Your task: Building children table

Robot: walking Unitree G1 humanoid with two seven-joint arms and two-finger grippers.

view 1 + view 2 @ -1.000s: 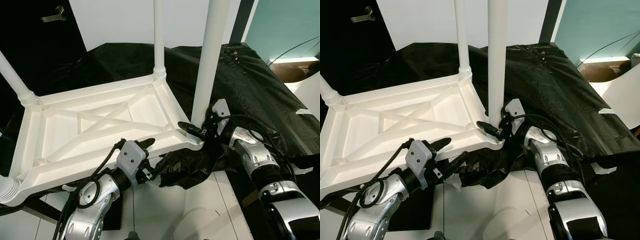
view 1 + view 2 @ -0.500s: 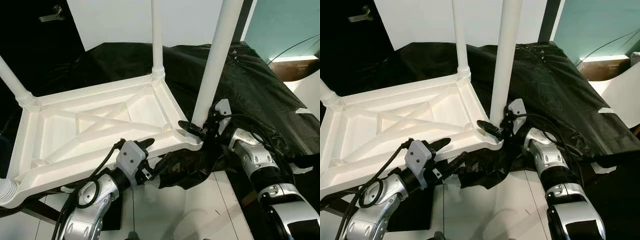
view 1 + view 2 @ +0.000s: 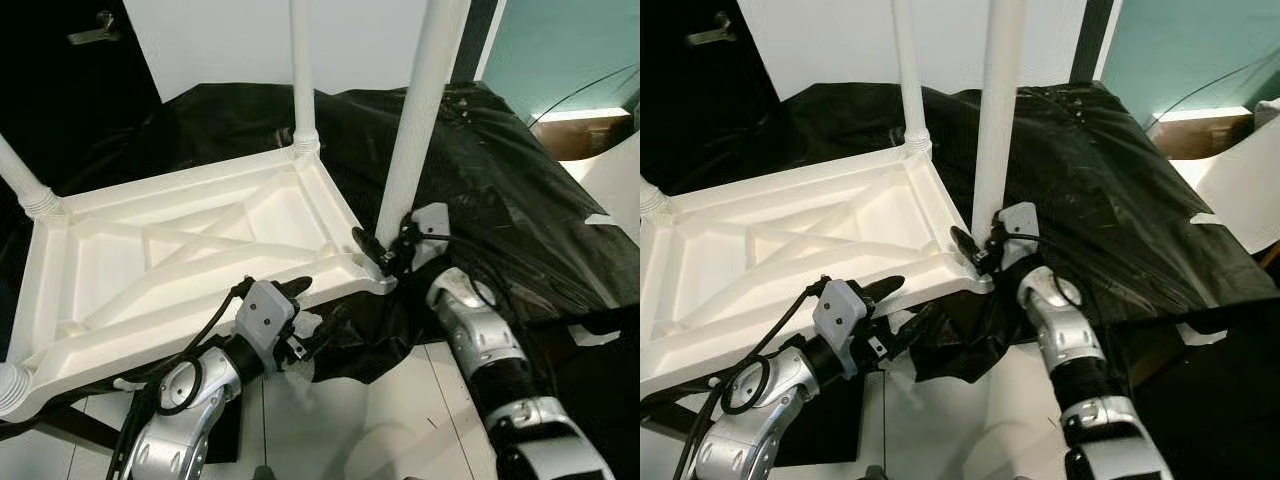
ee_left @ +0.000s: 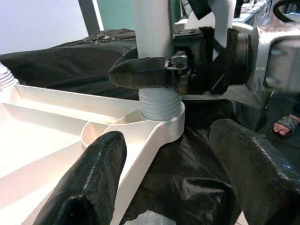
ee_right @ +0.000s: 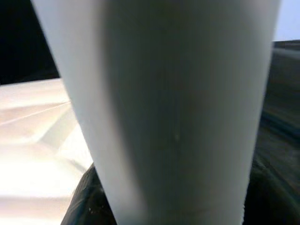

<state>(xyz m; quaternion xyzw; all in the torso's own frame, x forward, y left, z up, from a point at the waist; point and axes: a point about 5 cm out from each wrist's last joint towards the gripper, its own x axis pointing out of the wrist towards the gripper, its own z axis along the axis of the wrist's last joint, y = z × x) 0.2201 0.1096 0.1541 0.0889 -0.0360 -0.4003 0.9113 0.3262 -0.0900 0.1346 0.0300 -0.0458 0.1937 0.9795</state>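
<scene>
Clamped low on a white table leg (image 3: pixel 415 120), just above its ribbed threaded foot (image 4: pixel 160 104): the right gripper (image 3: pixel 380 255), one black finger (image 4: pixel 140 76) wrapped across the front of the leg. Standing nearly upright in the near right corner socket (image 4: pixel 164 124) of an upturned white plastic tabletop (image 3: pixel 170 260), ribbed underside facing up, resting on a surface draped in black plastic sheeting (image 3: pixel 500 170). Apart and holding nothing: the left gripper (image 3: pixel 310 305), its two thick black fingers (image 4: pixel 89 183) straddling the tabletop's near edge just below that same corner. Two more legs already standing, one at the far right corner (image 3: pixel 300 70), one at the far left (image 3: pixel 20 175); a ribbed stub at the near left corner (image 3: pixel 10 385). Likely step: seating and twisting this leg home. To do it well, better to keep the leg square to the socket, turn in short re-grips without leaning, and brace the tabletop edge against spinning or sliding on the slick sheeting. Thread depth impossible to judge from here.
</scene>
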